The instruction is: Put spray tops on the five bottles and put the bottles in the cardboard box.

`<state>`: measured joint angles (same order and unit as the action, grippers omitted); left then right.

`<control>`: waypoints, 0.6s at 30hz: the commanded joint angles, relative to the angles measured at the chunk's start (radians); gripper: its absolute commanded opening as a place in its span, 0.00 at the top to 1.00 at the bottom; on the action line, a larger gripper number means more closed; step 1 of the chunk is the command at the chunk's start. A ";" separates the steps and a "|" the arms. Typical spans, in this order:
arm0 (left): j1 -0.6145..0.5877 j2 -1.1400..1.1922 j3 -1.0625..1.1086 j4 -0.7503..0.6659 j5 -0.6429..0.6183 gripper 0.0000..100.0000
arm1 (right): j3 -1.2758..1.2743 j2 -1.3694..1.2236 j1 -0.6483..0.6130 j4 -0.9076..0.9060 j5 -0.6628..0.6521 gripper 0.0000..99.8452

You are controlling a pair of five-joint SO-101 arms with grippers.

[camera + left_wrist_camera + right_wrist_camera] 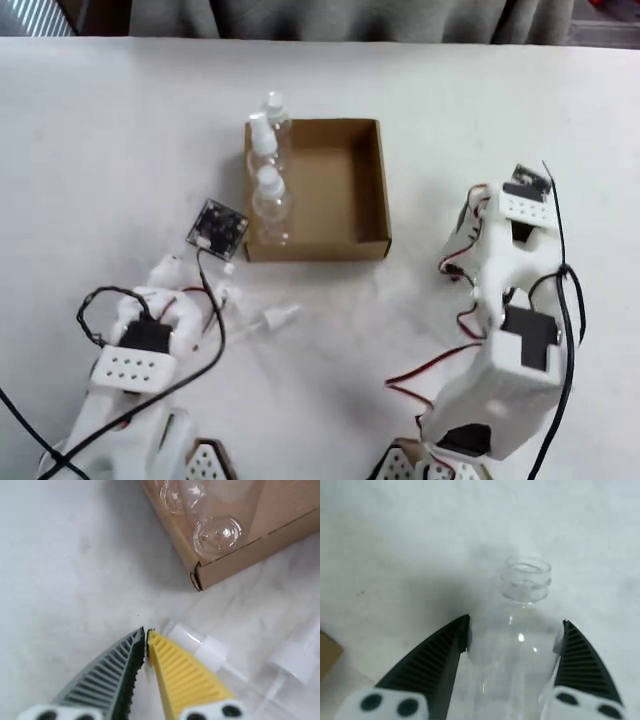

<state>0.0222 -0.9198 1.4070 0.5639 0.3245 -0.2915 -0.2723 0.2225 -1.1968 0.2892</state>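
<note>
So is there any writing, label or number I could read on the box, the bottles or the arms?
None can be read. The cardboard box is plain, the bottles in it look clear and unlabelled, and any marks on the small black board by an arm are too small to read.

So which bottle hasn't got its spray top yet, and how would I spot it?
Find the cardboard box, then the right arm, standing right of it in the high view. The right gripper holds a clear bottle between its black fingers. Unlike the bottles in the box, which wear white spray tops, its threaded neck is bare and open.
</note>
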 commanded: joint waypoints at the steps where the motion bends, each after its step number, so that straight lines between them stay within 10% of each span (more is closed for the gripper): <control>1: 0.007 0.002 -0.008 -0.005 0.011 0.98 | 0.081 -0.027 0.001 -0.005 -0.028 0.78; 12: 0.004 0.002 -0.008 -0.005 0.011 0.98 | 0.135 0.028 0.016 -0.015 -0.140 0.98; 18: 0.004 0.002 -0.008 -0.005 0.011 0.98 | 0.169 0.119 0.082 -0.013 -0.545 0.98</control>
<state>0.0222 -0.9198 1.4070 0.5639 0.3245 -0.1857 -0.2509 0.2562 -1.2029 -0.0560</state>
